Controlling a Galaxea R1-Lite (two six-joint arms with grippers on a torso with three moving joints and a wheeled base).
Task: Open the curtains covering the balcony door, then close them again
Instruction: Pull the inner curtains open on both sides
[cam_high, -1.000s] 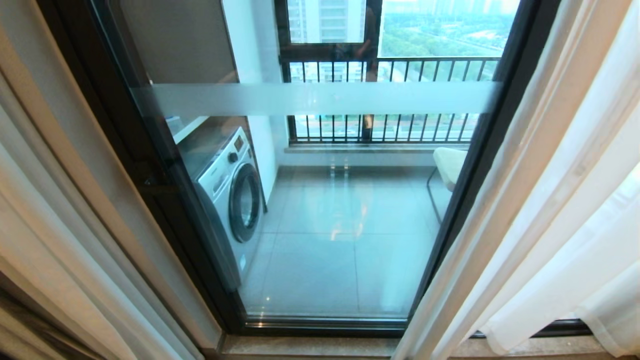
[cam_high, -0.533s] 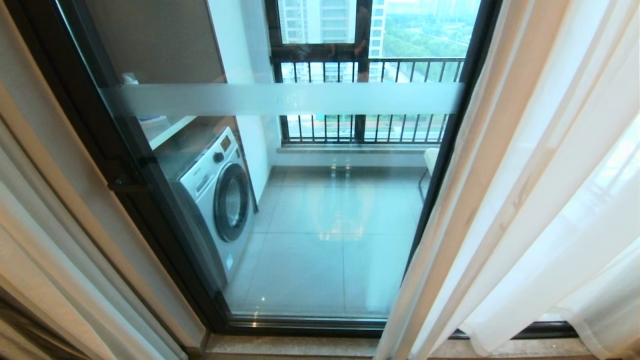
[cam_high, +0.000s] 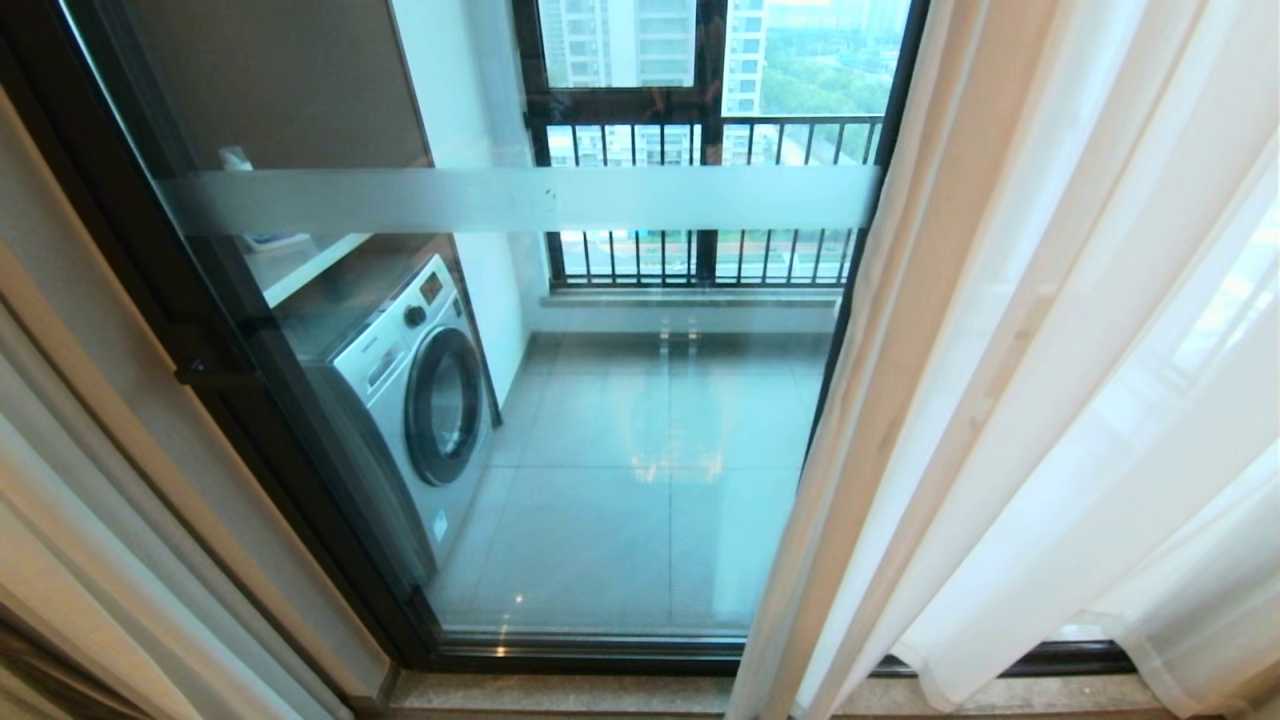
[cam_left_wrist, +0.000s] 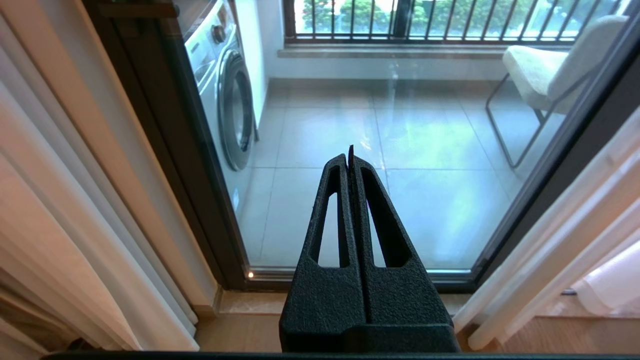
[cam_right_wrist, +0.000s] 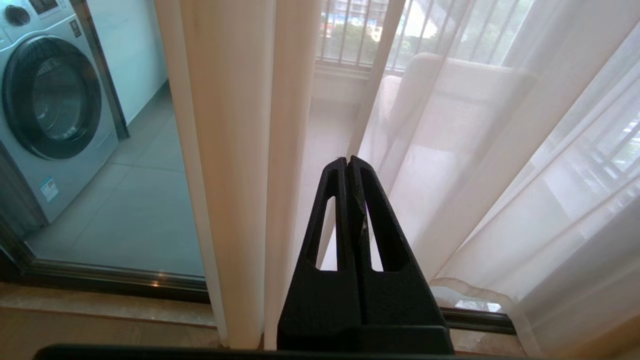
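Observation:
The curtains stand parted. The sheer white right panel (cam_high: 1050, 400) hangs in soft folds over the right of the head view, and pale folds (cam_high: 90, 540) hang at the far left. Between them the balcony door (cam_high: 600, 450) shows bare, its glass in a black frame with a frosted stripe (cam_high: 520, 200). Neither arm is in the head view. In its wrist view my left gripper (cam_left_wrist: 349, 152) is shut and empty, pointing at the door glass (cam_left_wrist: 425, 200). My right gripper (cam_right_wrist: 347, 161) is shut and empty just short of the right curtain's folds (cam_right_wrist: 500, 150), apart from them.
Behind the glass a washing machine (cam_high: 410, 390) stands at the left, a pale chair (cam_left_wrist: 550, 65) at the right and a black railing (cam_high: 700, 265) at the back. A stone sill (cam_high: 560, 695) runs under the door, with wood floor (cam_left_wrist: 240, 335) in front.
The whole head view has slid left, so the camera has moved right. The right curtain now fills more of the picture. Nothing else has changed.

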